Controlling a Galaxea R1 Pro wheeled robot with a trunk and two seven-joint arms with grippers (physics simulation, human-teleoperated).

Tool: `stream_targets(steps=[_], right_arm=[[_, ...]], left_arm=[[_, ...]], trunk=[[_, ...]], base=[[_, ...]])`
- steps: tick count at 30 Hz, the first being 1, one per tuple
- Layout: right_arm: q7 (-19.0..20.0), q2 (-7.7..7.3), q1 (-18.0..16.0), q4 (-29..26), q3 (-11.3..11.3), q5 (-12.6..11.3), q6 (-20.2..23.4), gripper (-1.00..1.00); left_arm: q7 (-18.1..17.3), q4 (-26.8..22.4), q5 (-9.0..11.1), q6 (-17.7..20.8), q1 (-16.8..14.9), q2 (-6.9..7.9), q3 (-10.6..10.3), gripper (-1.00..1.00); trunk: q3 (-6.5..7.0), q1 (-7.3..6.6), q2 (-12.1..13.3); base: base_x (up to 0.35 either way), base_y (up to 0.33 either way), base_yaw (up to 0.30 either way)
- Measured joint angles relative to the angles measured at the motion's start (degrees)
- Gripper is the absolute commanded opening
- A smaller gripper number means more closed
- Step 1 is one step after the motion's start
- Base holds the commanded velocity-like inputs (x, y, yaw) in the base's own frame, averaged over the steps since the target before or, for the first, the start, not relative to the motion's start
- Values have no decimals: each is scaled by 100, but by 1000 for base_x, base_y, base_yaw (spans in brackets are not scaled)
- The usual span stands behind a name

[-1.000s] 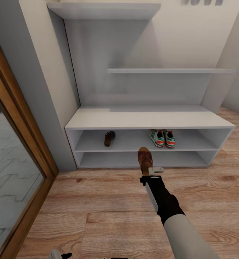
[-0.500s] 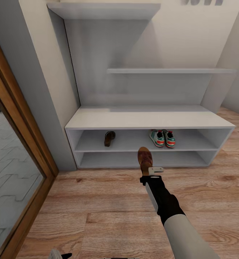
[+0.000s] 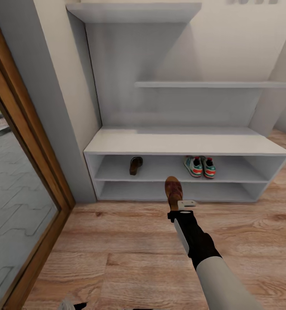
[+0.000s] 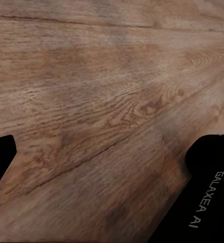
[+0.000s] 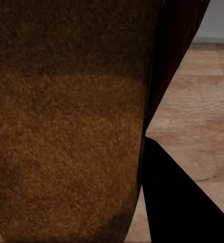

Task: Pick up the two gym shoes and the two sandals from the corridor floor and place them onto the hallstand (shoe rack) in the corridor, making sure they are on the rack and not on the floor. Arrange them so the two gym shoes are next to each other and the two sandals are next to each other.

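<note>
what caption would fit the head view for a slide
Right claw holds a brown sandal before the hallstand, where the other sandal and two gym shoes sit.

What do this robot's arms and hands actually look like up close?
The right arm has a pale grey forearm shell, then a black wrist section with a light stripe, ending in a small cream-coloured right hand. The left hand's black fingers carry white "GALAXEA AI" lettering.
</note>
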Motion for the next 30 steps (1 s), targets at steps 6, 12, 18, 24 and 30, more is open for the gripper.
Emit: stream_targets(steps=[6,12,18,24,30], right_arm=[[-1,0,0,-8,-1,-7,0,-100],[-1,0,1,-15,-1,-7,0,-100],[-2,0,0,-24,-1,0,0,-100],[-2,0,0,-32,-5,0,0,-100],[-1,0,1,-45,-25,8,1,-100]], left_arm=[[5,0,0,0,0,0,0,100],[6,0,0,0,0,-1,0,100],[-3,-6,16,0,-2,5,2,100],[5,-116,43,201,-76,16,76,100],[34,-127,39,853,-632,-24,32,100]], trunk=[[-156,16,-8],[-326,31,-16],[-480,44,-23],[-524,44,-23],[-537,44,-23]], base=[[0,0,237],[0,0,191],[0,0,170],[0,0,157],[0,0,29]])
